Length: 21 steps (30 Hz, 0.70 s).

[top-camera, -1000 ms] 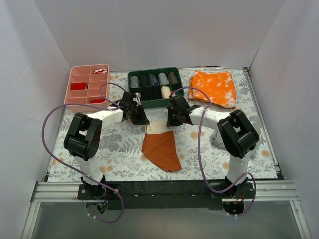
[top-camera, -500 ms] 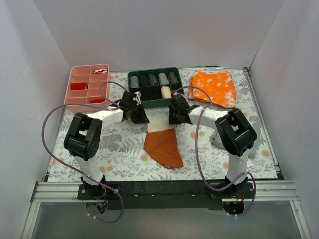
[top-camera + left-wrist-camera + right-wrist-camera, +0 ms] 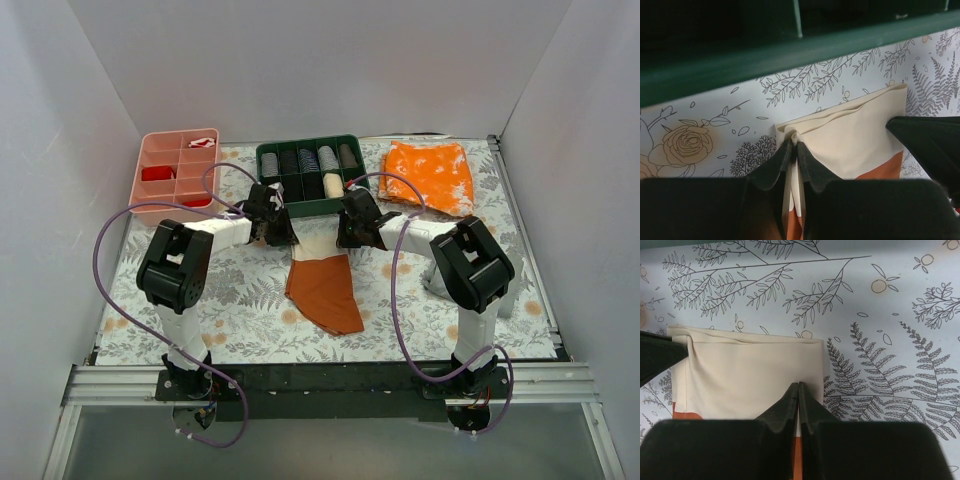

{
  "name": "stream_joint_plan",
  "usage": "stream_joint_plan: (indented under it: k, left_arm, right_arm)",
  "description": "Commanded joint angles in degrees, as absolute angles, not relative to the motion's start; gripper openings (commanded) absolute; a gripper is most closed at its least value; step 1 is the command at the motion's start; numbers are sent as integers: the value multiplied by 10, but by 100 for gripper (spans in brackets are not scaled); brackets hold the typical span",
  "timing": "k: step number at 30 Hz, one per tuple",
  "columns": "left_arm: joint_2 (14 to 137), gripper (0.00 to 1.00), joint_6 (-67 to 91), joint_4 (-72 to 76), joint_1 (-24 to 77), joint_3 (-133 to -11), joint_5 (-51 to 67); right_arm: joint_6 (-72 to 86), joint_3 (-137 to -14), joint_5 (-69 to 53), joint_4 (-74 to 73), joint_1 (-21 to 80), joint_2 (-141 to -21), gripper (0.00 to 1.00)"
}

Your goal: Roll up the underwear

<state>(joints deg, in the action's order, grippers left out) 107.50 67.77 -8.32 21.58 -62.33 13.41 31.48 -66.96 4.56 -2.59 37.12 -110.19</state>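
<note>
The underwear [image 3: 322,290] lies mid-table, its rust-brown face spread toward the near side and a cream-beige end lifted at the back. My left gripper [image 3: 278,235] is shut on the cream end's left corner, and the pinched fold shows between the jaws [image 3: 794,143]. My right gripper [image 3: 350,236] is shut on the right corner [image 3: 798,386], with cloth caught between its fingers. The cream panel [image 3: 750,375] is stretched flat between the two grippers. Each wrist view shows the other gripper's dark finger at its edge.
A green tray [image 3: 300,208] of rolled cloths stands just behind the grippers, its wall [image 3: 790,55] close above the left jaws. A pink divided tray [image 3: 137,190] sits back left. A bright orange speckled cloth [image 3: 430,175] lies back right. White walls enclose the table.
Both grippers have moved back toward the green tray with the cream end. The rust-brown part has slid back with them and shows shorter.
</note>
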Motion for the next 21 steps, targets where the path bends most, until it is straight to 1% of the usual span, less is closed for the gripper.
stream_joint_plan:
  k: [1,5,6,10,12,14,15,16,21]
  left_arm:
    - [1066,11,671,-76,212,-628,93]
    - [1060,13,683,-95,211,-629,70]
    - [1058,17,686,-98,211,-628,64]
    - [1039,20,690,-113,211,-629,43]
    - [1023,24,693,-120,210,-628,31]
    - [996,31,691,-125,210,-631,31]
    - [986,39,692,-127,211,-631,29]
    - [977,43,692,-129,210,-634,27]
    - [913,47,696,-150,210,-629,55]
  right_arm:
    - [306,-660,40,-33,370,-1130,9]
    - [302,-661,44,-36,370,-1128,10]
    - [302,-661,44,-36,370,-1122,10]
    - [290,-662,39,-29,369,-1111,13]
    - [287,-662,33,-23,367,-1102,14]
    - [284,-664,25,-20,367,-1097,16]
    - [283,-665,23,-18,367,-1090,16]
    - [282,-664,16,-16,367,-1085,17]
    - [279,-662,4,-5,366,-1047,23]
